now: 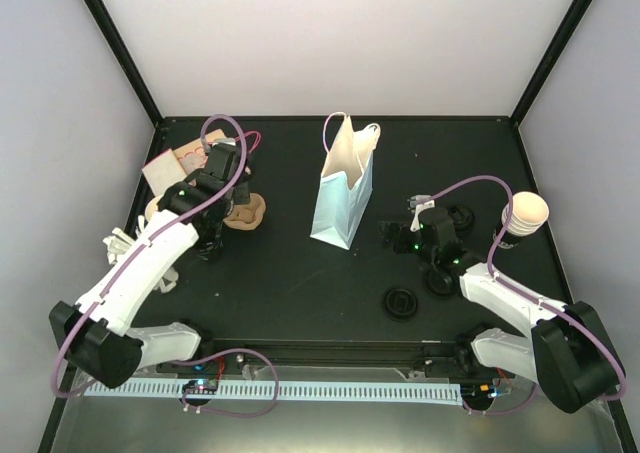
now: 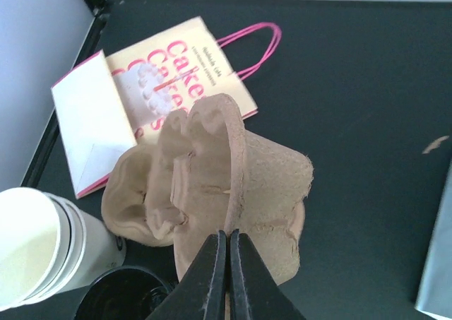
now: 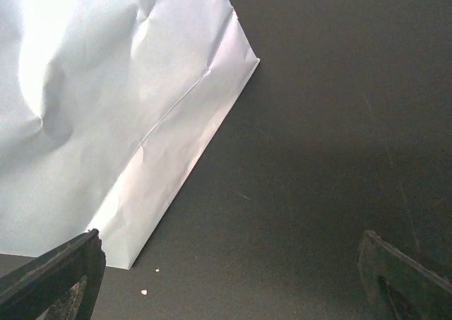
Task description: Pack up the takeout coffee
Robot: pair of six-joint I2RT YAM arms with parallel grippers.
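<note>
A brown pulp cup carrier [image 1: 247,211] lies at the left of the black table. My left gripper [image 2: 228,241] is shut on a raised rim of the carrier [image 2: 212,179]; in the top view this gripper [image 1: 226,213] is right beside it. A white paper bag [image 1: 343,195] stands upright and open in the middle. My right gripper [image 3: 229,277] is open and empty, low over bare table just right of the bag's base [image 3: 120,122]; it shows in the top view [image 1: 425,235] too. A stack of paper cups [image 1: 525,215] stands at the far right.
A flat "Cake" bag with pink handles [image 2: 152,80] lies behind the carrier, also in the top view [image 1: 182,163]. A stack of white cups [image 2: 35,246] and a black lid [image 2: 123,295] sit left of my left gripper. Black lids [image 1: 402,302] lie near the right arm.
</note>
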